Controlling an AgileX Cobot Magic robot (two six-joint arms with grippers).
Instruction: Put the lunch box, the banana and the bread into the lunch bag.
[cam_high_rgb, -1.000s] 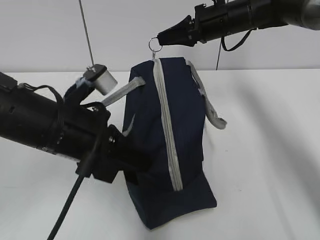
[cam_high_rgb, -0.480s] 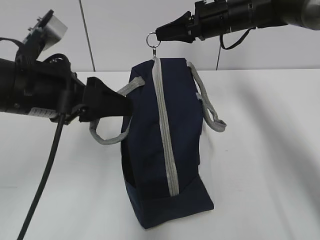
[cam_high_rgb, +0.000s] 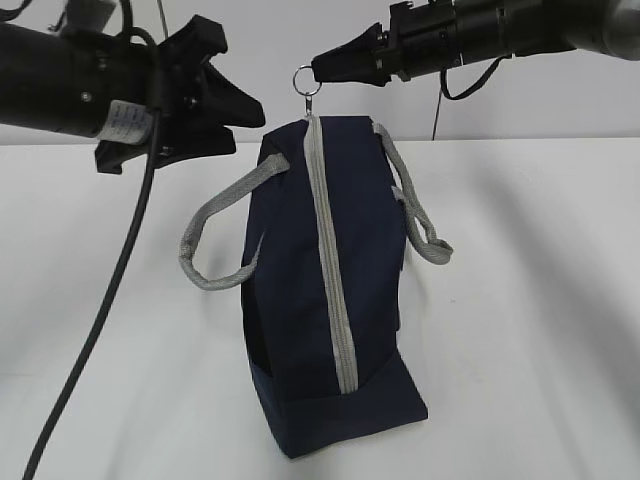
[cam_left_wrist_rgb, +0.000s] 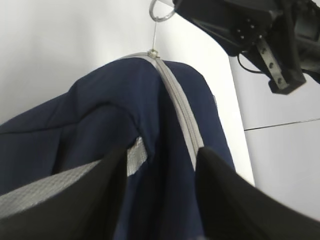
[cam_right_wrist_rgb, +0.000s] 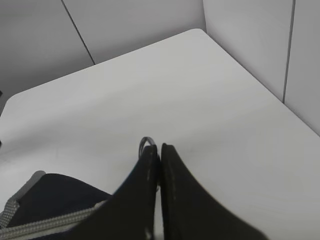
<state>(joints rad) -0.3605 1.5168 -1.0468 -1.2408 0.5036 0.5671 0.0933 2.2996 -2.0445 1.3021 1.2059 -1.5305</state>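
The navy lunch bag (cam_high_rgb: 330, 300) stands on end on the white table, its grey zipper (cam_high_rgb: 330, 260) running down the front and closed along the visible length. My right gripper (cam_high_rgb: 318, 70) is shut on the ring pull (cam_high_rgb: 307, 82) just above the bag's top; it also shows in the right wrist view (cam_right_wrist_rgb: 160, 147), with the ring (cam_right_wrist_rgb: 146, 142) beside the fingertips. My left gripper (cam_high_rgb: 243, 80) is open and empty, up at the bag's top left, apart from it. In the left wrist view, the bag (cam_left_wrist_rgb: 100, 110) lies beyond its fingers (cam_left_wrist_rgb: 100, 200). Lunch box, banana and bread are out of view.
Two grey strap handles hang loose, one on the bag's left (cam_high_rgb: 215, 235) and one on its right (cam_high_rgb: 420, 215). The left arm's black cable (cam_high_rgb: 110, 300) hangs down over the table at the left. A white wall stands behind the table.
My left arm has risen from low at the bag's left side to above its top left. The left strap now hangs free. The right gripper has stayed on the ring pull.
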